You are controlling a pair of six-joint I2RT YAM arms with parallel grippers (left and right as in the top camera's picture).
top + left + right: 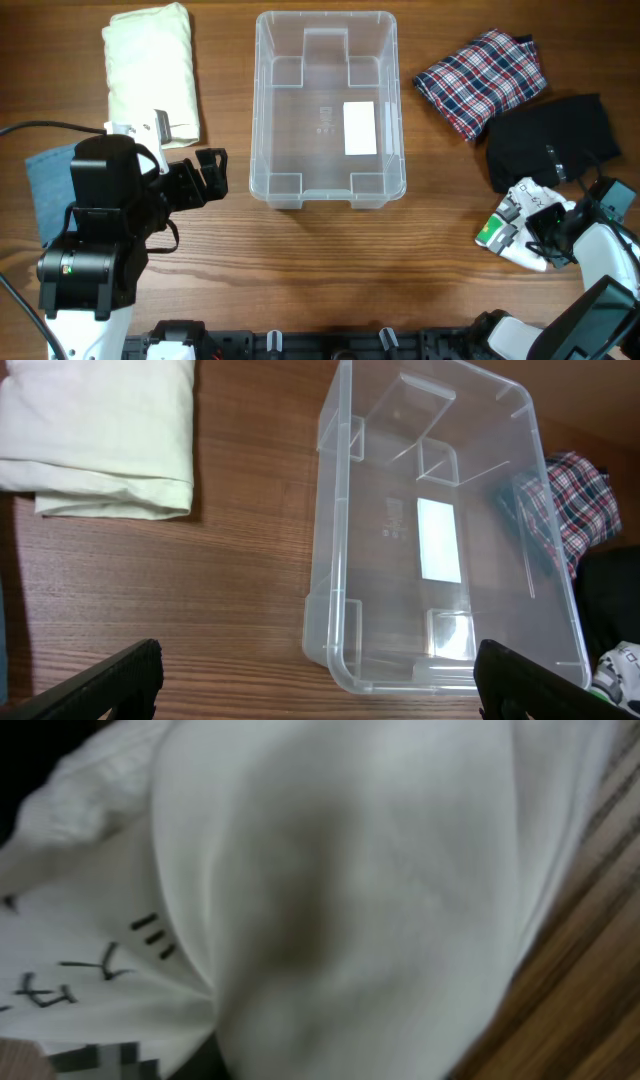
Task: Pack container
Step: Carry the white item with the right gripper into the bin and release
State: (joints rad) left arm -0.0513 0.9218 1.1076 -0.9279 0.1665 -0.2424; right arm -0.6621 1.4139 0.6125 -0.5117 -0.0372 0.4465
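The clear plastic container [262, 100] stands empty in the middle of the table, with a white label on its base. It also shows in the left wrist view [328, 560]. My left gripper [212, 174] is wide open and empty just left of the container's near left corner; its fingers [315, 690] frame the bottom of the left wrist view. My right gripper [543, 238] is at a white cloth [517, 222] with green and black print at the right front. The cloth [330, 900] fills the right wrist view and hides the fingers.
A folded cream cloth [150, 70] lies at the back left [100, 435]. A blue cloth [48, 185] lies under my left arm. A plaid cloth [482, 80] and a black cloth [552, 135] lie right of the container.
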